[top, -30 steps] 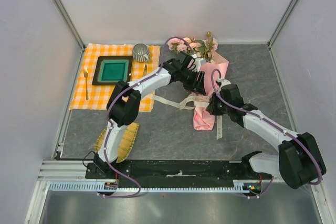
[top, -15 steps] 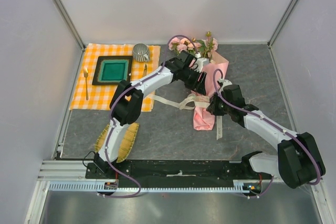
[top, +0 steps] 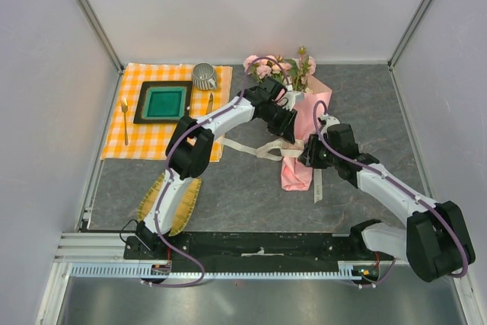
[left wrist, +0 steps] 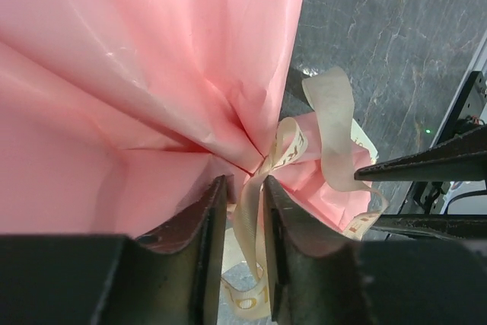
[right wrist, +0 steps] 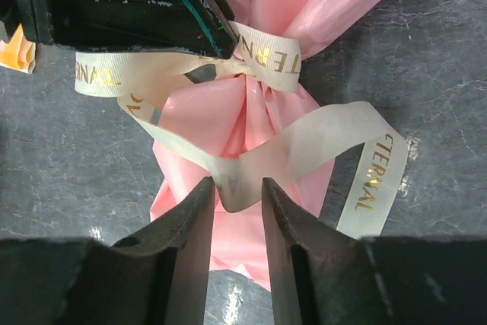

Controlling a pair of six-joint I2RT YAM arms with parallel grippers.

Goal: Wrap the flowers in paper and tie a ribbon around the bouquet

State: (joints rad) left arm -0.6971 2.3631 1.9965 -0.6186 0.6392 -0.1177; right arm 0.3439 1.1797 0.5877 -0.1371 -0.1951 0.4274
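Note:
The bouquet (top: 298, 138) lies on the dark table, its flowers (top: 278, 66) pointing to the far side out of the pink paper (left wrist: 114, 74) cone. The cream ribbon (right wrist: 304, 142) is knotted around the cone's pinched neck, and its tails trail left (top: 247, 148) and toward the near side. My left gripper (top: 291, 129) is at the knot; its jaws stand a little apart with one ribbon strand (left wrist: 247, 218) running loose between them. My right gripper (top: 307, 156) hovers over the cone's lower end, open, with a ribbon fold (right wrist: 237, 188) resting between its fingertips.
An orange-checked cloth (top: 144, 141) at the far left carries a green tray (top: 163, 102), a metal cup (top: 204, 76) and cutlery (top: 124, 119). A yellow-green bamboo mat (top: 163, 203) lies under the left arm. Side walls enclose the table.
The right jaws have parted and let go of the ribbon fold. The left jaws have narrowed around the strand at the knot. The left wrist shifted slightly.

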